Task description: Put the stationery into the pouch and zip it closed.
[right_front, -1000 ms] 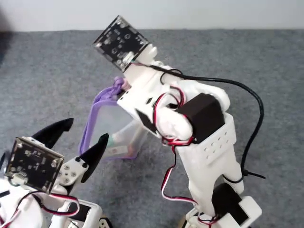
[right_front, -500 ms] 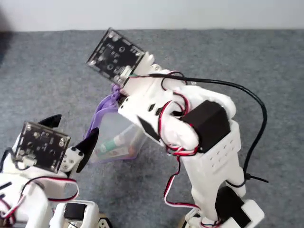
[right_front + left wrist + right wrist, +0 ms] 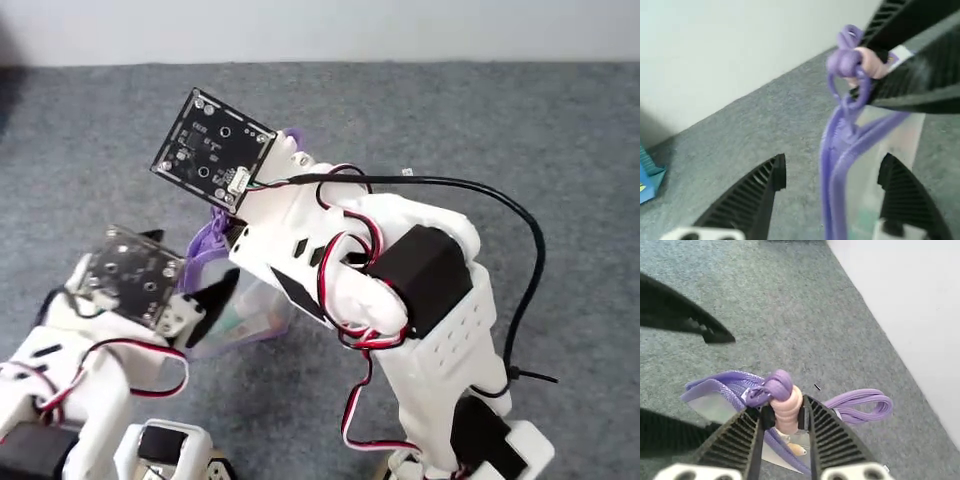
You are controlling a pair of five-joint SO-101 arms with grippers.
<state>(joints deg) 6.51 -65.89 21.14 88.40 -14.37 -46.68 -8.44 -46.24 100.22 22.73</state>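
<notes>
We see the right hand (image 3: 783,411) pinching the pink-and-purple zipper pull (image 3: 779,386), while the left hand (image 3: 832,167) is spread astride the clear pouch (image 3: 262,318), left of centre in the high view. The pouch looks soft, light and floppy; we would clamp its purple zipper edge (image 3: 840,150) to brace it.

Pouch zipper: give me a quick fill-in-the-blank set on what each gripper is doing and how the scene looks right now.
1. The right gripper is ____ on the pink zipper pull.
2. The left gripper is ____, with the top edge of the pouch between its fingers.
3. The trim along the pouch's edge is ____ in colour.
4. The table has a ____ surface.

Missing words: shut; open; purple; grey.
</notes>
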